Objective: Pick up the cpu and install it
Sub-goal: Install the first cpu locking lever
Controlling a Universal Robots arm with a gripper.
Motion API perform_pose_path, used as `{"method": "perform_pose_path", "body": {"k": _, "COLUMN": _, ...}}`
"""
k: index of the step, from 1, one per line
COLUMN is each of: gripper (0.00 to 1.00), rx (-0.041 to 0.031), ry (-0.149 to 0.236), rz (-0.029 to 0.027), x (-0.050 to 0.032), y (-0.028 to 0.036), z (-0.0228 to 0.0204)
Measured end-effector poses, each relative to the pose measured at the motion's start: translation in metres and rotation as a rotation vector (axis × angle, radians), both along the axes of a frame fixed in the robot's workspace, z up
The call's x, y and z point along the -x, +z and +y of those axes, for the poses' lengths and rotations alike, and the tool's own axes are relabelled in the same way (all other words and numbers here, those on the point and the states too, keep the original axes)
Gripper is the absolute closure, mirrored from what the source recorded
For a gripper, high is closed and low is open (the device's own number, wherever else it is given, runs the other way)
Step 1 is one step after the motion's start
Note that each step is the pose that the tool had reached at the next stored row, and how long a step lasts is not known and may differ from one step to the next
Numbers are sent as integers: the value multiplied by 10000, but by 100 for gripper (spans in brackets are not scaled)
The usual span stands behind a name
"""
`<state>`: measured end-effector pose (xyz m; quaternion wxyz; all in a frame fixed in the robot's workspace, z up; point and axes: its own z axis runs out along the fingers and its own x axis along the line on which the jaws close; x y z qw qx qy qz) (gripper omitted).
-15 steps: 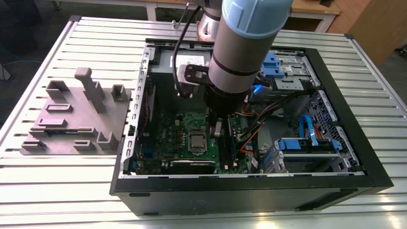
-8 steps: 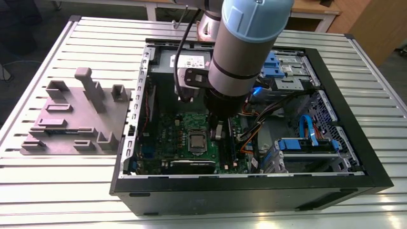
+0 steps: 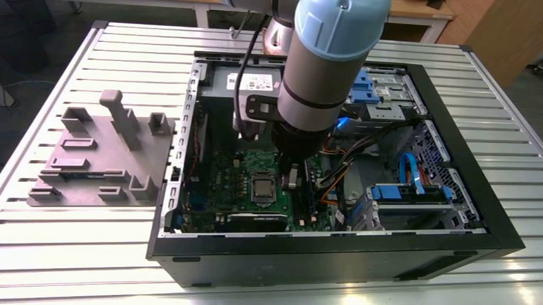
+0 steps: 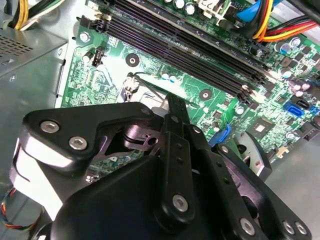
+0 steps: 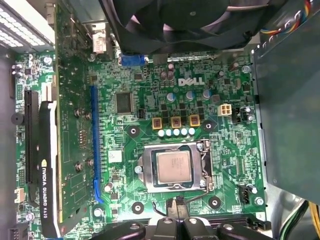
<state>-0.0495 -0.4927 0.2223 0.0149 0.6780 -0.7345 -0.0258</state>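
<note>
The hand (image 5: 175, 204) hangs low inside the computer case, just beside the socket (image 5: 145, 167) at the edge that faces the memory slots (image 4: 190, 45). In both wrist views its two sides appear drawn together to one narrow tip, with nothing between them, so it carries no part. The socket's thin metal lever passes right at that tip.

Just past the tip, the cpu (image 5: 173, 166) lies inside the socket, flat and square to its metal frame, with an even margin on all four sides. From this I judge the picking up and the setting down to be done: the chip is in its seat and the hand is off it. Whether the frame and its lever are locked down over the chip I cannot tell.

The cpu is a small square plate of dull silver-grey, with a smooth top that catches the light and faint marking on it.

Beyond the socket, the green motherboard (image 5: 150, 100) spreads out, with a black graphics card (image 5: 47, 165) well apart along one edge. In the exterior view the arm (image 3: 327, 63) reaches down into the open case (image 3: 339, 251), which lies on a slatted worktop (image 3: 85, 254), with a grey fixture (image 3: 102, 159) beside it.
</note>
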Motion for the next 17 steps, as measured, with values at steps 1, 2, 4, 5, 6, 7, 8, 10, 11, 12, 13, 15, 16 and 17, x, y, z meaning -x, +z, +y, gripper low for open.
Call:
{"method": "perform_pose_path", "body": {"k": 1, "gripper": 89, "rx": 0, "ry": 10, "rz": 0, "x": 1, "y": -9, "z": -2}}
{"method": "perform_pose_path", "body": {"k": 2, "gripper": 89, "rx": 2, "ry": 22, "rz": 0, "x": 3, "y": -15, "z": -8}}
{"method": "perform_pose_path", "body": {"k": 4, "gripper": 89, "rx": -1, "ry": 49, "rz": 0, "x": 4, "y": -24, "z": -24}}
{"method": "perform_pose_path", "body": {"k": 5, "gripper": 89, "rx": 0, "ry": 66, "rz": 0, "x": 4, "y": -26, "z": -36}}
{"method": "perform_pose_path", "body": {"k": 6, "gripper": 89, "rx": 2, "ry": 84, "rz": 0, "x": 5, "y": -29, "z": -46}}
{"method": "perform_pose_path", "body": {"k": 7, "gripper": 89, "rx": 0, "ry": 101, "rz": 0, "x": 6, "y": -35, "z": -50}}
{"method": "perform_pose_path", "body": {"k": 8, "gripper": 89, "rx": 0, "ry": 120, "rz": -1, "x": 6, "y": -41, "z": -53}}
{"method": "perform_pose_path", "body": {"k": 10, "gripper": 89, "rx": 3, "ry": 151, "rz": -2, "x": 7, "y": -52, "z": -57}}
{"method": "perform_pose_path", "body": {"k": 11, "gripper": 89, "rx": 3, "ry": 166, "rz": -5, "x": 7, "y": -58, "z": -60}}
{"method": "perform_pose_path", "body": {"k": 12, "gripper": 89, "rx": 3, "ry": 181, "rz": -8, "x": 10, "y": -62, "z": -64}}
{"method": "perform_pose_path", "body": {"k": 13, "gripper": 89, "rx": 3, "ry": 195, "rz": -12, "x": 13, "y": -66, "z": -69}}
{"method": "perform_pose_path", "body": {"k": 15, "gripper": 89, "rx": 2, "ry": 227, "rz": -15, "x": 18, "y": -78, "z": -77}}
{"method": "perform_pose_path", "body": {"k": 16, "gripper": 89, "rx": 2, "ry": 243, "rz": -15, "x": 19, "y": -84, "z": -80}}
{"method": "perform_pose_path", "body": {"k": 17, "gripper": 89, "rx": 2, "ry": 257, "rz": -15, "x": 19, "y": -92, "z": -83}}
